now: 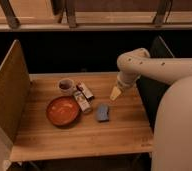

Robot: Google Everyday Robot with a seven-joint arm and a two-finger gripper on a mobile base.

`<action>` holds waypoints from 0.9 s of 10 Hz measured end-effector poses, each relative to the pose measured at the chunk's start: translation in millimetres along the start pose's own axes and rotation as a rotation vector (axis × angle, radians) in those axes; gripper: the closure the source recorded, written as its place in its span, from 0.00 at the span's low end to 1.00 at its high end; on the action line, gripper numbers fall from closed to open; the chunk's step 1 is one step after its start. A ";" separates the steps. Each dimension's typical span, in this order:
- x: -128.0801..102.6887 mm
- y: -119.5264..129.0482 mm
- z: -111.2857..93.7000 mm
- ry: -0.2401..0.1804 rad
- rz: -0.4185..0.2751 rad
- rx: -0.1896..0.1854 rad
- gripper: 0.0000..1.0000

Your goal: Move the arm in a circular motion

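My cream-white arm (159,67) reaches in from the right, its thick rounded segments dotted with small dark holes. It bends down at an elbow and ends in the narrow yellowish-tipped gripper (115,93). The gripper hangs over the right part of the wooden table (89,137), above and to the right of a blue object (103,112). It holds nothing that I can see.
On the table are an orange-red bowl (62,110), a small cup (66,86), and two pale snack packets (83,97). A tall wooden panel (8,95) walls the table's left side. My large cream body (179,130) fills the right foreground.
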 end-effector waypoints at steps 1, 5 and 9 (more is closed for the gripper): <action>33.7 3.0 -3.6 0.023 -0.056 -0.029 0.20; 152.7 -31.1 3.5 0.074 -0.364 -0.080 0.20; 203.1 -110.9 37.5 0.039 -0.608 0.002 0.20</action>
